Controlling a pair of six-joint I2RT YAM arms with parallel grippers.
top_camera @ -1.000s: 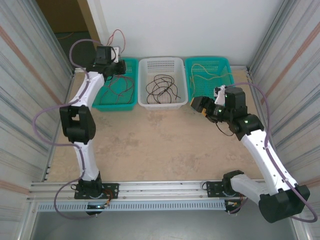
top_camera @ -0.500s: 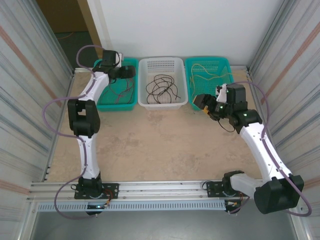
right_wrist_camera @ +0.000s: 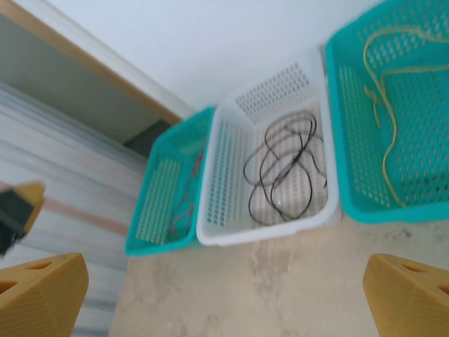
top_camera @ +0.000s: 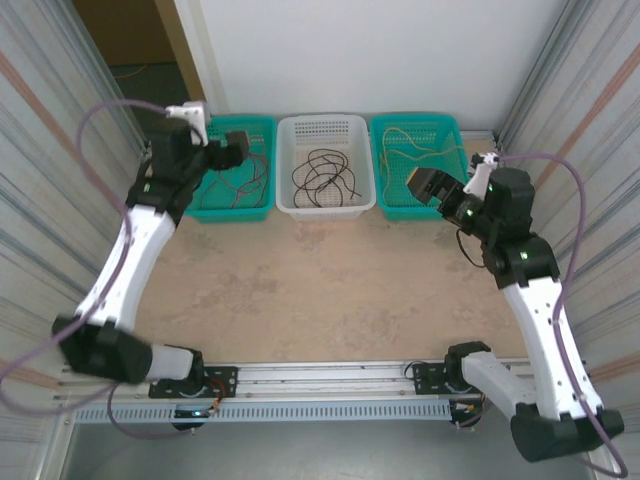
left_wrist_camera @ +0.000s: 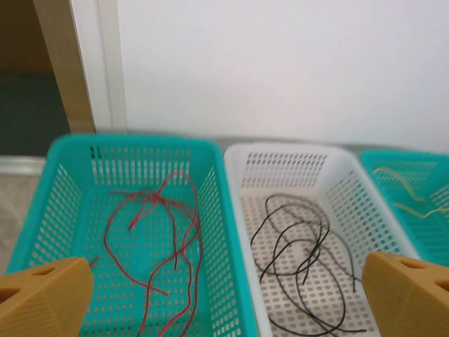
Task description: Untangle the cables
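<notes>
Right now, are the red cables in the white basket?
No, the red cables lie in a teal basket; the white basket holds black cables.

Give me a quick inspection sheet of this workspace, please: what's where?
Surface: beige mottled table.
Job's things: red cables in left teal basket; black cables in white basket; yellow cables in right teal basket.
Clutter: nothing seen.
Grippers: left gripper open, by the left teal basket; right gripper open, by the right teal basket; both hold nothing.
Cables: lilac-grey arm cables loop from both arms.
Surroundings: white back wall, corrugated side panels.
</notes>
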